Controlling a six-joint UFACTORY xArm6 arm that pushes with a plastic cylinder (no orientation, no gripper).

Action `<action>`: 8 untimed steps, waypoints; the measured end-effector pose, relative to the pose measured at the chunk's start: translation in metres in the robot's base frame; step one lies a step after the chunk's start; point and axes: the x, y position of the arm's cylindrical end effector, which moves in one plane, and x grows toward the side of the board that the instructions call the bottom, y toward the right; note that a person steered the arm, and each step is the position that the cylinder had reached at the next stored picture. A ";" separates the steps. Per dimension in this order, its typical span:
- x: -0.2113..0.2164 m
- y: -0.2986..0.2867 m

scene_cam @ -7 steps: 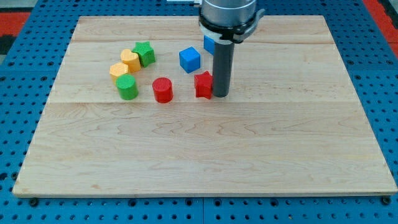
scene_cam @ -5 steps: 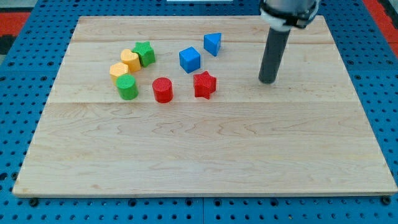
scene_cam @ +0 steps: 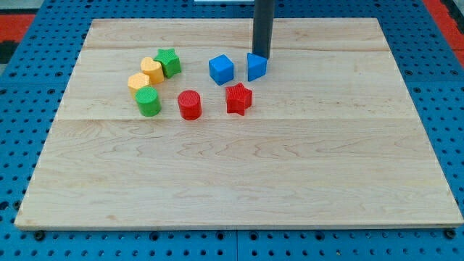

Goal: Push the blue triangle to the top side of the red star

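item: my tip (scene_cam: 261, 56), lower end of a straight dark rod entering from the view's top; it carries no claw, so there are no jaws to be apart, together or clamped on anything. position: at the top edge of the blue triangle (scene_cam: 256, 67), touching or just short of it; which, cannot be told.

item: blue triangle. position: upper middle of the surface (scene_cam: 290, 181), directly below my tip, above the red star (scene_cam: 238, 98) and a little toward the view's right of it; a narrow strip of bare wood lies between the two.

item: blue cube (scene_cam: 222, 69). position: just beside the blue triangle on the view's left, apart from it; above and slightly left of the red star.

item: red star. position: near the middle of the surface, below both blue blocks.

item: red cylinder (scene_cam: 190, 104). position: to the view's left of the red star, near it but apart.

item: green cylinder (scene_cam: 148, 101). position: further left, near the red cylinder.

item: two yellow blocks, shapes unclear. one yellow block (scene_cam: 152, 70) sits just beside the green star (scene_cam: 168, 62); the second yellow block (scene_cam: 138, 82) sits below and left of it, just above the green cylinder.

item: green star. position: top of the left cluster.

item: surface, pale wooden board on a blue perforated base (scene_cam: 449, 109).
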 end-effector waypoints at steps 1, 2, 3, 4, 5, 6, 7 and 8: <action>0.013 -0.016; 0.037 -0.019; 0.057 -0.001; 0.072 -0.003; 0.072 -0.014; 0.073 -0.014; 0.073 -0.015; 0.073 -0.013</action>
